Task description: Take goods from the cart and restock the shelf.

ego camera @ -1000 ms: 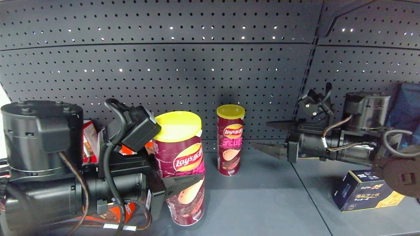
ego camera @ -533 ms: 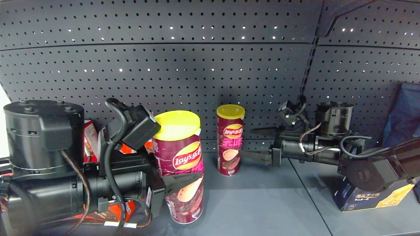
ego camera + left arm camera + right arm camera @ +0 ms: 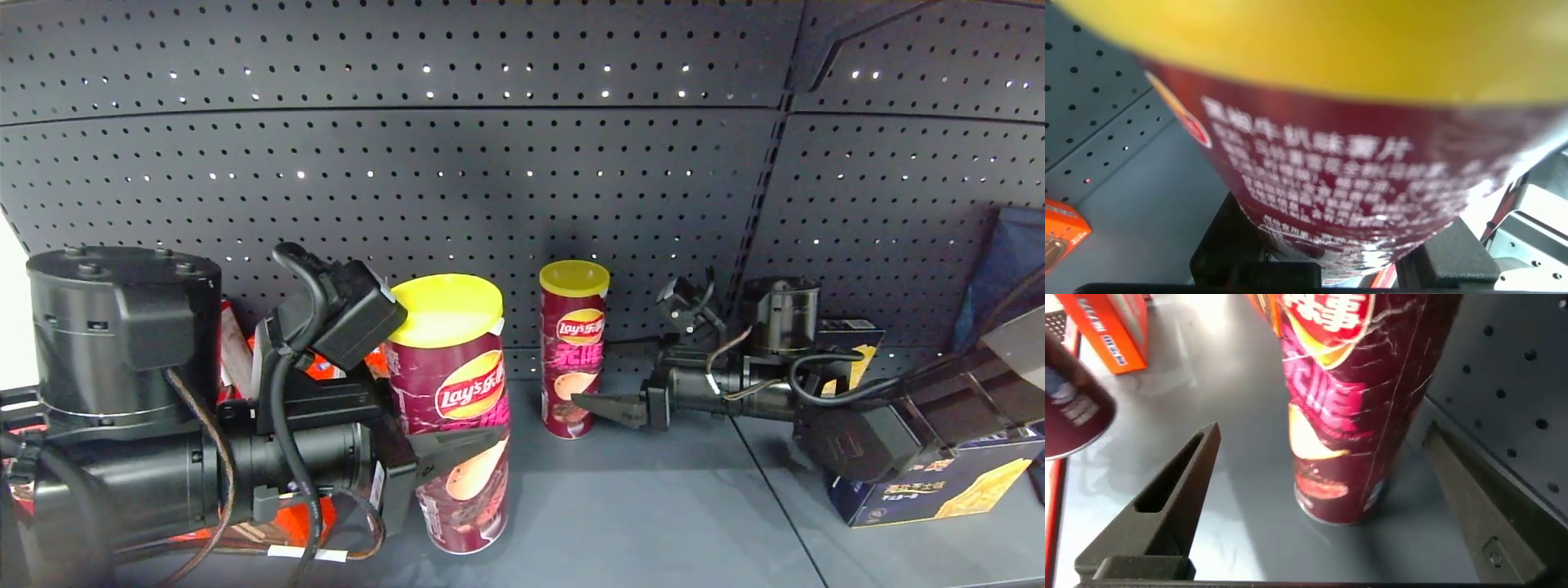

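on a smooth, matte grey shelf (image 3: 653,506) backed by a dark perforated back panel (image 3: 490,163), the left end effector (image 3: 457,445) is clamping the near chip can (image 3: 447,392) around its lower half. this tall, glossy maroon cylinder with a flat yellow plastic lid is being held upright at the shelf's front left. the far chip can (image 3: 573,347), matching in shape and finish, is standing farther back near the panel. the right end effector (image 3: 1321,434) is lying level beside it, its tapered black fingers (image 3: 1167,498) spread wide. the right wrist view is revealing these fingers flanking the can's base without touching it, with orange boxes (image 3: 1114,335) sitting beyond. the left wrist view is showing white print across the held can's curved side. a blue and yellow box (image 3: 931,490) is resting on the shelf's right.
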